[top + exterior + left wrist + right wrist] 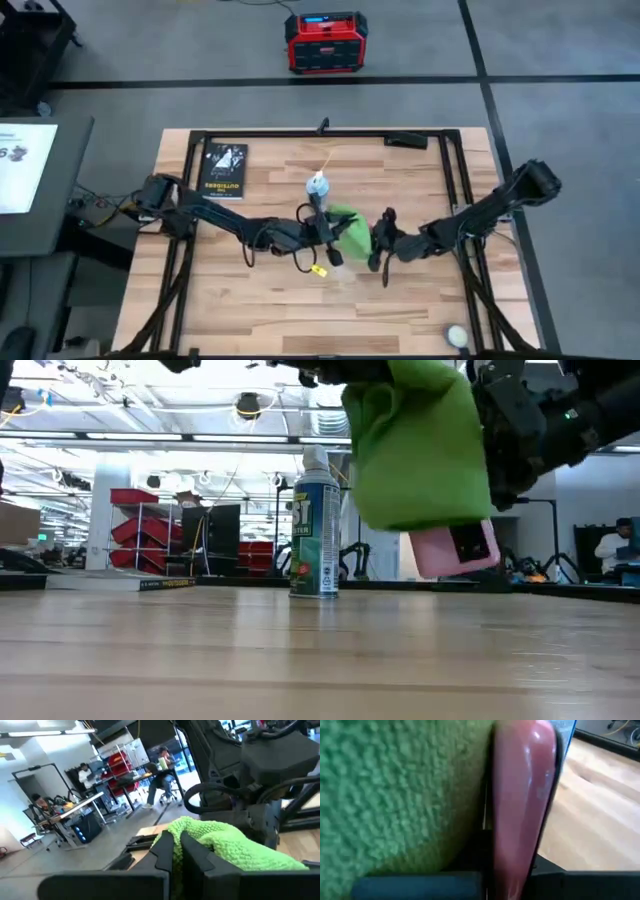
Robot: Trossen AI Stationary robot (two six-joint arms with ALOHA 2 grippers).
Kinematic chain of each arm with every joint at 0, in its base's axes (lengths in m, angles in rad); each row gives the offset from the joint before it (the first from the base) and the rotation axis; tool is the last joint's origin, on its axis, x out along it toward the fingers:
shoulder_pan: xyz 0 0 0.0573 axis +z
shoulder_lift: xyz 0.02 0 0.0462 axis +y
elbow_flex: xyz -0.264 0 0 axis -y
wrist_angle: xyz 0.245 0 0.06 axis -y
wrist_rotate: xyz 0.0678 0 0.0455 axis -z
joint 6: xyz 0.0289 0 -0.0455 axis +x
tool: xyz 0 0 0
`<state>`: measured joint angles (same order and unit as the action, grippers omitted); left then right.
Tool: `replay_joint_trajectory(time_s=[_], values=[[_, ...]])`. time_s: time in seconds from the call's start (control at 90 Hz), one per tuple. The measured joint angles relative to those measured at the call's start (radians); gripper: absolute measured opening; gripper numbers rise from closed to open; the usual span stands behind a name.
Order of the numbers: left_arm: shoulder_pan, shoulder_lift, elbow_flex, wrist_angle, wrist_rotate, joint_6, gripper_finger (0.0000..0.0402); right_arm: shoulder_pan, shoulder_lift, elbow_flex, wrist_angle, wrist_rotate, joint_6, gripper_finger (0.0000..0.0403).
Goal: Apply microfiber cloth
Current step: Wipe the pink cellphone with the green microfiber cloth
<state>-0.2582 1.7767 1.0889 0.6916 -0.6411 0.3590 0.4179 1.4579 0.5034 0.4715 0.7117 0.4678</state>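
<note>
Hanging above mid-bench [260, 300]: microfiber cloth [420, 445], clamped in the left pincer [176, 851], pressed against a pink phone [455, 550] gripped by the right pincer [378, 240]. Behind: spray can [315, 525] upright. Far corner: black book [222, 170], flat.
</note>
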Motion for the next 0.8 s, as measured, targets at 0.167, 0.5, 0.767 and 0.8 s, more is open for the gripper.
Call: replay_joint_trajectory(time_s=[0.167,0.5,0.767,0.8], values=[[-0.001,0.022,0.0,-0.063,0.004,-0.1,0.0,-0.023,-0.053,0.0,0.088,0.025,-0.094,0.0012],[-0.001,0.145,-0.002,-0.047,0.011,-0.192,0.0,-0.067,-0.255,0.001,0.096,0.021,-0.274,0.0012],[-0.04,0.141,-0.024,-0.037,0.113,-0.233,0.0,-0.063,-0.355,0.001,-0.079,0.084,-0.293,0.0012],[-0.05,0.141,-0.039,-0.026,0.121,-0.242,0.0,-0.057,-0.364,0.001,-0.08,0.086,-0.293,0.0012]])
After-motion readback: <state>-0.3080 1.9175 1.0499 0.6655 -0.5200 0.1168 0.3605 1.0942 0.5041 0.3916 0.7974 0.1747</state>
